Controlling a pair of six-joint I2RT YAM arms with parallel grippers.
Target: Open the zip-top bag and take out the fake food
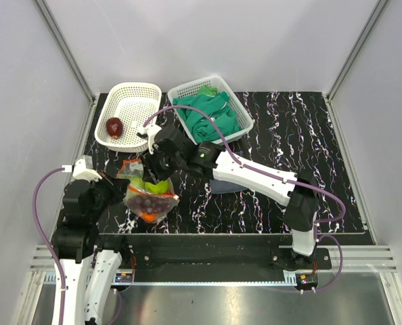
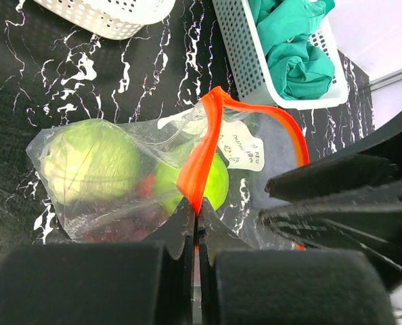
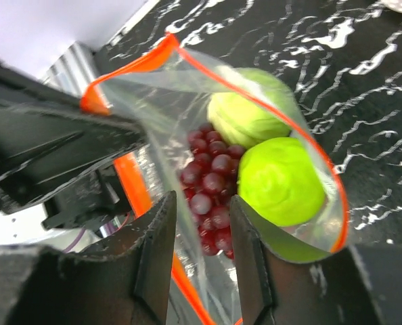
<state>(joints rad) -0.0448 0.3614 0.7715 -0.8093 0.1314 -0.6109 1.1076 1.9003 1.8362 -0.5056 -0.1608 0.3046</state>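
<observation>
Pinching the orange zip strip between fully closed fingers, the left gripper (image 2: 196, 215) holds one lip of the clear bag (image 2: 120, 183) at the near left of the table (image 1: 289, 128), a black surface veined with white like marble. The bag's mouth gapes open, its strip curving in a loop. The right gripper (image 3: 201, 203) reaches across from the right and has its fingers at the bag's open mouth, over the food, a gap between them. Inside the bag lie a pale green cabbage (image 3: 245, 112), a green apple (image 3: 279, 179) and dark grapes (image 3: 208, 176), with an orange (image 1: 149, 217) showing at its near end. At the far left stands a white basket (image 1: 137, 85) with a dark red apple (image 1: 114, 126) in it, and just right of it a second white basket (image 1: 194, 84), set at an angle and piled with green cloths (image 1: 211, 115). A dark grey-blue cloth (image 1: 221, 187) lies flat under the right arm. Plain white walls (image 1: 221, 40) close the table in on three sides, joined by metal corner posts (image 1: 65, 47).
</observation>
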